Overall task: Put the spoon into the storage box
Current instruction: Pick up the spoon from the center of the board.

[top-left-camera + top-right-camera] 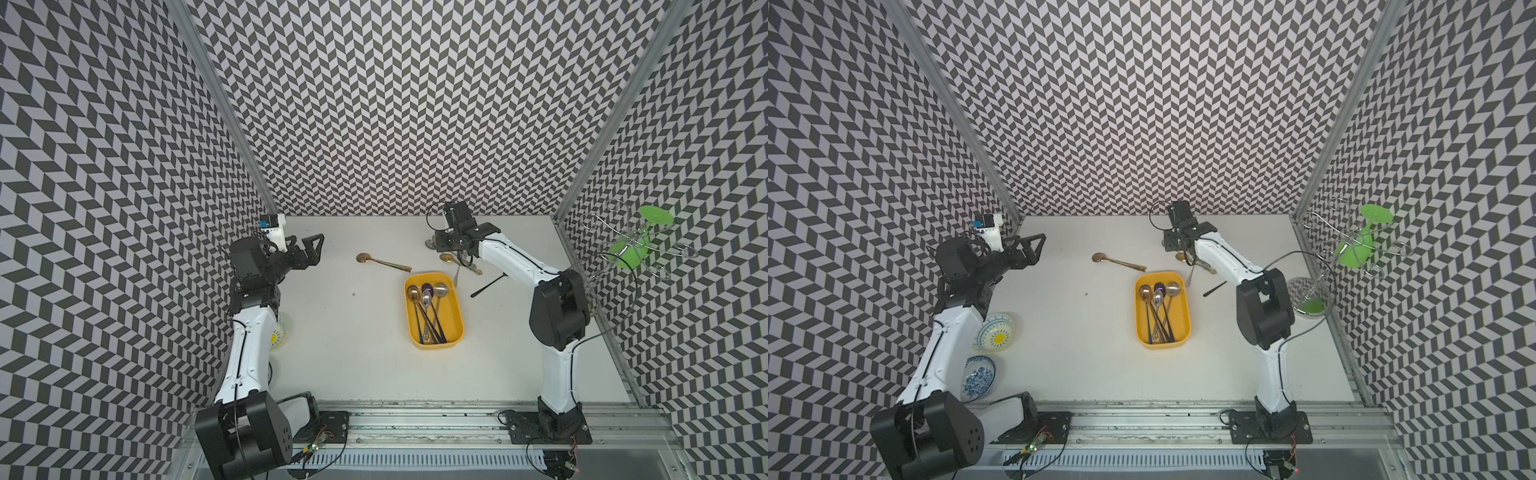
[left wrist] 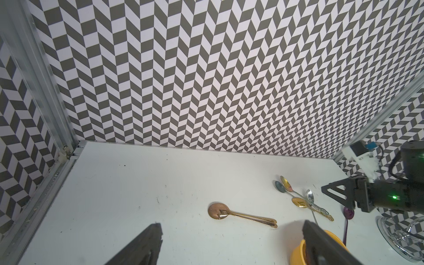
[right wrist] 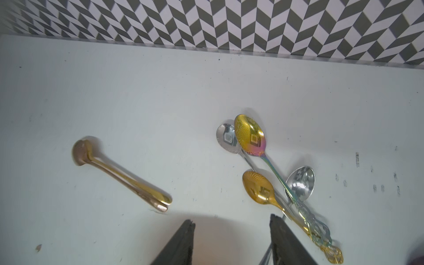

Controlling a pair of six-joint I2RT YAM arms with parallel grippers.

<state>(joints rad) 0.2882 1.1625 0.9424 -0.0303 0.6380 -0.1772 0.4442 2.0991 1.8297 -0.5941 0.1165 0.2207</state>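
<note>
The yellow storage box point(image 1: 452, 320) point(image 1: 1180, 320) sits mid-table and holds several spoons. Two gold spoons lie nested together point(image 1: 382, 262) point(image 2: 241, 214) point(image 3: 119, 176) on the table, behind and left of the box. Behind the box's right corner is a loose pile of several spoons point(image 1: 451, 259) point(image 2: 298, 197) point(image 3: 263, 172). My right gripper point(image 1: 446, 249) point(image 3: 231, 220) hangs over the table just left of that pile, open, with bare table between its fingers. One of its fingers is right next to the pile's handles. My left gripper point(image 1: 305, 249) point(image 2: 231, 226) is at the back left, wide open and empty.
A dark-handled spoon point(image 1: 486, 286) point(image 2: 347, 215) lies right of the box. Two patterned bowls point(image 1: 994, 332) point(image 1: 980, 378) sit beside the left arm. A wire rack holding a green glass point(image 1: 636, 241) stands at the right wall. The back wall is close behind the right gripper.
</note>
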